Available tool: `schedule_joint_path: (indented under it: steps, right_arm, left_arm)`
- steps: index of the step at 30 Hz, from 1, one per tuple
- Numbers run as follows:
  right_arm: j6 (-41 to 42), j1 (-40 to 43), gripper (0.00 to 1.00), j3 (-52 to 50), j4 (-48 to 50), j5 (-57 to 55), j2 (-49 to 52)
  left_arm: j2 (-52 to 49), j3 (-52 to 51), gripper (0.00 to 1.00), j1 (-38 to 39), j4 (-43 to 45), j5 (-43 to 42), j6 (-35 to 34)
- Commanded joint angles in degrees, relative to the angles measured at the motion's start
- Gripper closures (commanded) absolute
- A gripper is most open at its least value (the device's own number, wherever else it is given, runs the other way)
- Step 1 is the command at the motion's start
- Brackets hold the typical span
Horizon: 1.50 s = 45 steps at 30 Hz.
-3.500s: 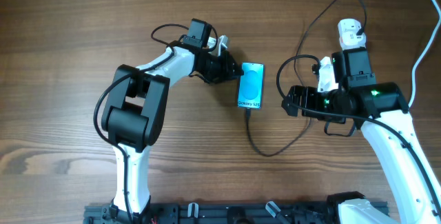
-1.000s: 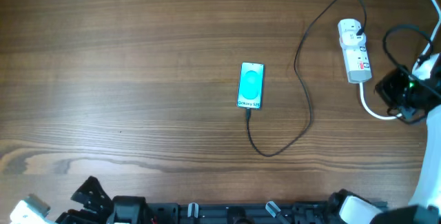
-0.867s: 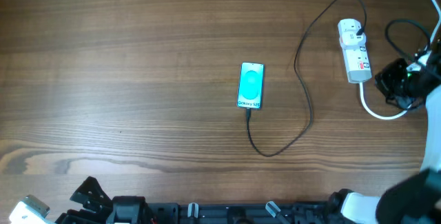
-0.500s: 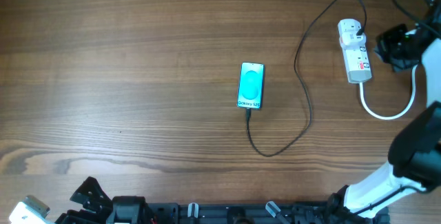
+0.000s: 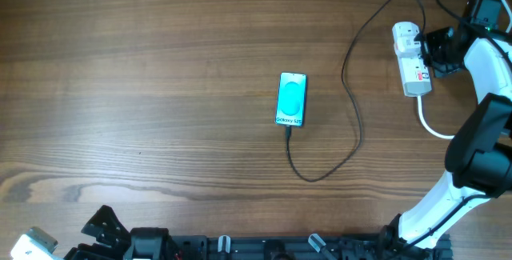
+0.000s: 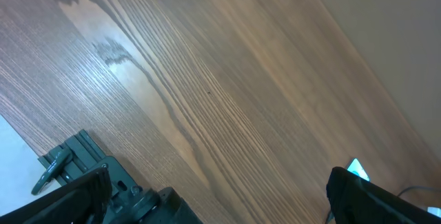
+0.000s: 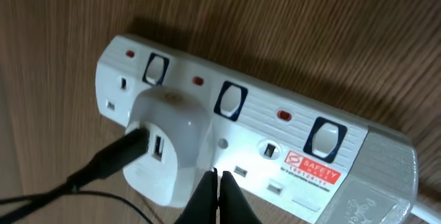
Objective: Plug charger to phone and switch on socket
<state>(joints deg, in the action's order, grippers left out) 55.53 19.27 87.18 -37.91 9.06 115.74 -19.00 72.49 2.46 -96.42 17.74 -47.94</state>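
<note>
- The socket (image 5: 410, 60) lies near the far right corner of the table (image 5: 160, 52), its long side running from the far edge towards the near edge. Its thick white cord (image 5: 436, 128) curls off its near end towards the right edge.
- The right gripper (image 7: 218, 179) hangs just over the socket's (image 7: 275, 124) face with its fingers pressed together into one narrow point, holding nothing.
- That point sits beside the white adapter (image 7: 169, 141) plugged into the middle outlet.
- The strip looks like light, rigid plastic on smooth wood, so a sideways shove would likely slide it. A push is best sent straight down.
- No grip on the strip is needed. The place to touch is the rocker switch (image 7: 157, 69) in line with the adapter, which is small, probably stiff, and easy to slip off.
- The charger (image 5: 358, 136) is thin and limp. It loops from the adapter towards the near edge and back up to the phone (image 5: 292, 98).
- The phone lies flat near the table's middle. The cable meets its near end, but I cannot tell whether the tip is fully seated.
- The phone would be slick and flat, and a tug on the cable could drag it.
- The left gripper (image 6: 220, 207) is parked at the near left corner, fingers well apart and empty.
</note>
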Motion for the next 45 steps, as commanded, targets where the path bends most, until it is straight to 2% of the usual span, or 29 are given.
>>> schedule_joint_path:
  steps: [1, 8, 12, 17, 23, 28, 31, 34, 42, 45]
  right_arm:
    - [1.9, -0.2, 0.95, 1.0, 1.2, -2.7, 1.1]
    - [2.4, -0.3, 0.95, 1.0, 2.8, -4.0, 3.4]
    - [-2.0, -0.8, 0.95, 1.0, 7.5, -2.9, 5.4]
    - [-2.3, -2.0, 0.95, 1.0, 8.3, -3.9, 6.8]
    - [-4.7, -4.2, 0.95, 0.5, 8.0, -4.3, 7.8]
    - [-9.2, -3.8, 0.95, 0.6, 3.1, -5.6, 5.6]
    - [-15.6, -3.5, 0.95, 0.6, 1.0, -5.6, -1.4]
    - [-27.5, -3.5, 0.95, 0.6, -0.5, 0.3, -12.8]
    - [-28.6, -3.5, 0.95, 0.6, -17.1, 4.9, -44.5]
    - [-34.5, -3.5, 0.95, 0.6, -28.6, 8.0, -52.8]
  left_arm:
    - [0.6, 0.1, 0.00, -0.4, 0.1, 0.8, -0.5]
    - [0.6, 0.1, 0.00, -0.4, 0.1, 0.8, -0.5]
    - [0.6, 0.1, 0.00, -0.5, 0.1, 0.8, -0.5]
    - [0.6, 0.1, 0.00, -0.5, 0.1, 0.8, -0.5]
    - [0.6, 0.1, 0.00, -0.5, 0.1, 0.8, -0.5]
    - [0.6, 0.1, 0.00, -0.5, 0.1, 0.8, -0.5]
    - [0.6, 0.1, 0.00, -0.5, 0.1, 0.8, -0.5]
    - [0.6, 0.1, 0.00, -0.5, 0.1, 0.8, -0.5]
    - [0.6, 0.1, 0.00, -0.4, 0.1, 0.8, -0.5]
    - [0.6, 0.1, 0.00, -0.4, 0.1, 0.8, -0.5]
